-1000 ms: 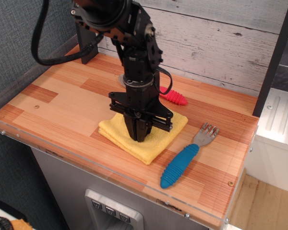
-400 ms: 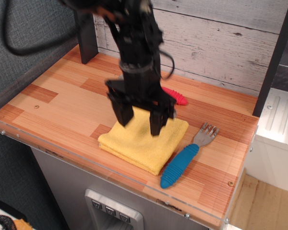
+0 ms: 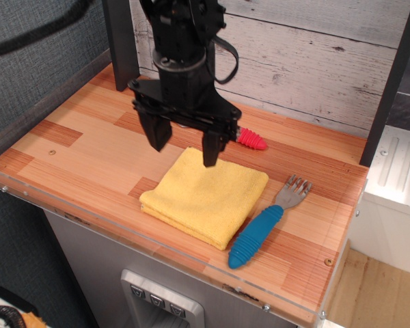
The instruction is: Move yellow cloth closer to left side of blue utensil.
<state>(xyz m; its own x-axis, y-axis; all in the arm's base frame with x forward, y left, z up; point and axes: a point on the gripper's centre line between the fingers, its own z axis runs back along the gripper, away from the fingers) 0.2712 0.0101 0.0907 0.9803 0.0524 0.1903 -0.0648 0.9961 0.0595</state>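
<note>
Yellow cloth [image 3: 205, 198] lies just left of the blue utensil [image 3: 260, 232], so the empty, spread-open gripper [image 3: 184, 143] should lift straight up without snagging it.

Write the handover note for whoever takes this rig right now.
Gripper: open, empty, raised above the cloth's back-left corner.
Cloth: flat on the table, released, its right edge right beside the fork handle, on the fork's left.
Red-handled utensil: behind the cloth, mostly hidden by the arm.
Done: cloth appears placed next to the fork.
Left: probably only to retract the arm; check closeness is enough.
</note>
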